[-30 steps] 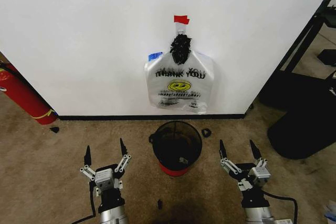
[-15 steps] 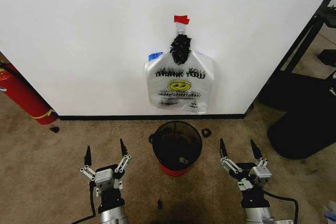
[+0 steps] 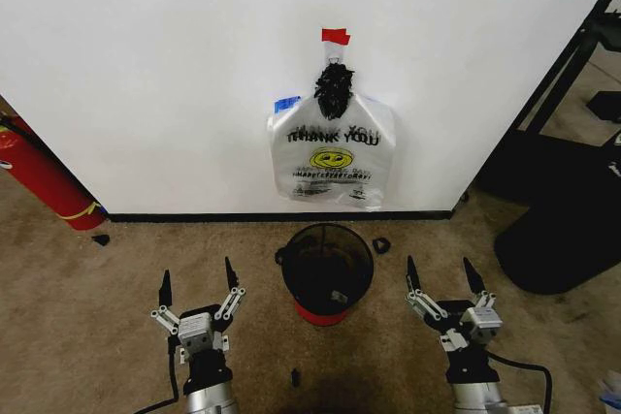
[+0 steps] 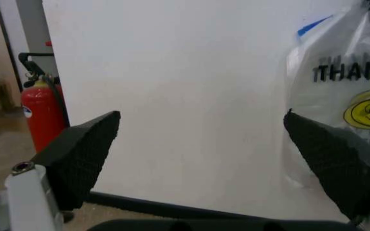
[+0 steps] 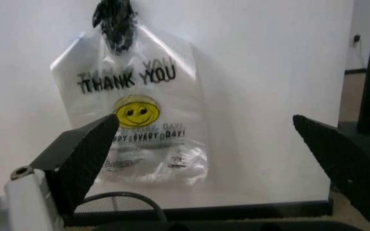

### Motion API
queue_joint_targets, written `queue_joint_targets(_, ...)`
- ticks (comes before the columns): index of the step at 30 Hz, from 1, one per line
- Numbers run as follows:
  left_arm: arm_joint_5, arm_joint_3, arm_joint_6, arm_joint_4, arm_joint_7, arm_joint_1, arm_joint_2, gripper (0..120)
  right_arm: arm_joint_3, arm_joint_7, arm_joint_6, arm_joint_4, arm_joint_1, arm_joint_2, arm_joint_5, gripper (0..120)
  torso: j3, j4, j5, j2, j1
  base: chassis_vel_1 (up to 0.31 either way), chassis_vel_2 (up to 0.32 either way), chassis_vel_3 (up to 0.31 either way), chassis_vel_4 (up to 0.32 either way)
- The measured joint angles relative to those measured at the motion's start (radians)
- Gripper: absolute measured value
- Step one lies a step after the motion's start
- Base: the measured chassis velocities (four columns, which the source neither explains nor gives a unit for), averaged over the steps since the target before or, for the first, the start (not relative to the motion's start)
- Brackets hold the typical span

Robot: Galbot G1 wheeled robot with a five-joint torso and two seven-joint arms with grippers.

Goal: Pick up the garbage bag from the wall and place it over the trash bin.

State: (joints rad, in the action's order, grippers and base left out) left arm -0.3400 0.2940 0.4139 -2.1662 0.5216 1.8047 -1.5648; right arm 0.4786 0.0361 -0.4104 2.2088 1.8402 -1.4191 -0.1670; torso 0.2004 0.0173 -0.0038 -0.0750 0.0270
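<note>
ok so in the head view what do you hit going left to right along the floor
fire extinguisher → left gripper → trash bin → right gripper → black stand base

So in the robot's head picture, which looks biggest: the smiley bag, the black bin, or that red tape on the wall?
1. The garbage bag looks biggest, hanging on the wall.
2. The trash bin looks a bit smaller, though it stands farther from the camera, so that's only how it looks.
3. The red tape is clearly tiniest.

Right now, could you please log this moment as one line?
garbage bag: hanging on wall | trash bin: floor below, unlined | left claw: open, low | right claw: open, low
</note>
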Motion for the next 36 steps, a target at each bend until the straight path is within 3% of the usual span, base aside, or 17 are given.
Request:
queue_joint_targets(18,-0.008,-0.012,-0.003,0.019,-0.010,-0.005,-0.007,100,-0.011,-0.009,0.088,-0.028,-0.081,0.055,-0.064,100,0.000,0.0000,0.0006,0.000,0.000,0.000,0.000,0.000,0.000)
queue_joint_targets(36,0.007,-0.009,-0.011,0.027,-0.042,-0.020,0.003,100,-0.019,-0.058,0.170,-0.047,-0.200,0.209,-0.213,100,0.000,0.0000,-0.0006,0.000,0.000,0.000,0.000,0.000,0.000)
